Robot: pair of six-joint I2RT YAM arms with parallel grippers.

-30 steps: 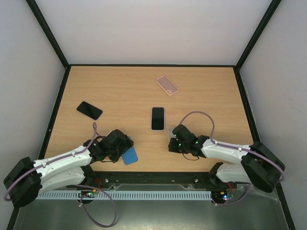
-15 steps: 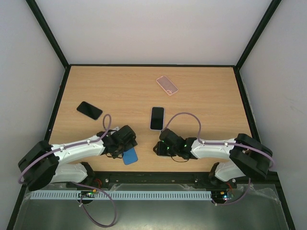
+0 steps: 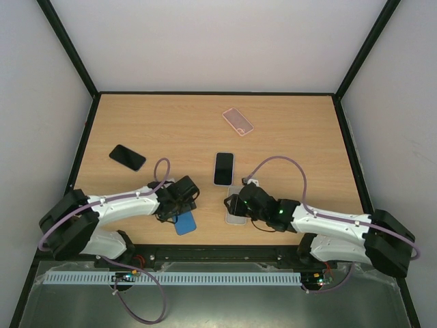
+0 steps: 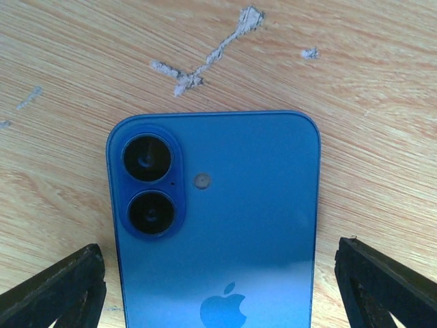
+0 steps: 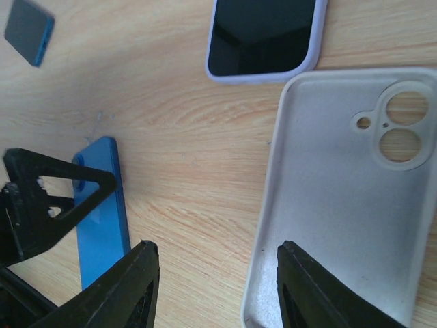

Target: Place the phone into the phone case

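Note:
A blue phone (image 4: 218, 225) lies face down on the table, its camera end pointing away from my left gripper (image 4: 218, 294). That gripper is open, and its fingers (image 4: 54, 294) stand apart on either side of the phone without touching it. From above, the phone (image 3: 184, 223) lies near the front edge, under the left gripper (image 3: 179, 208). A frosted white phone case (image 5: 348, 205) lies hollow side up just right of it. My right gripper (image 5: 215, 273) is open over the case's left rim and holds nothing. The case (image 3: 236, 213) and right gripper (image 3: 232, 205) also show from above.
A phone in a lavender case (image 3: 224, 168) lies screen up just beyond the white case. A pink case (image 3: 237, 121) lies farther back. A black phone (image 3: 127, 157) is at the left. The wooden table (image 3: 293, 137) has black frame rails round it.
My right gripper has opened and moved left, and the white case now lies closer to the blue phone. The left gripper has stayed over the blue phone.

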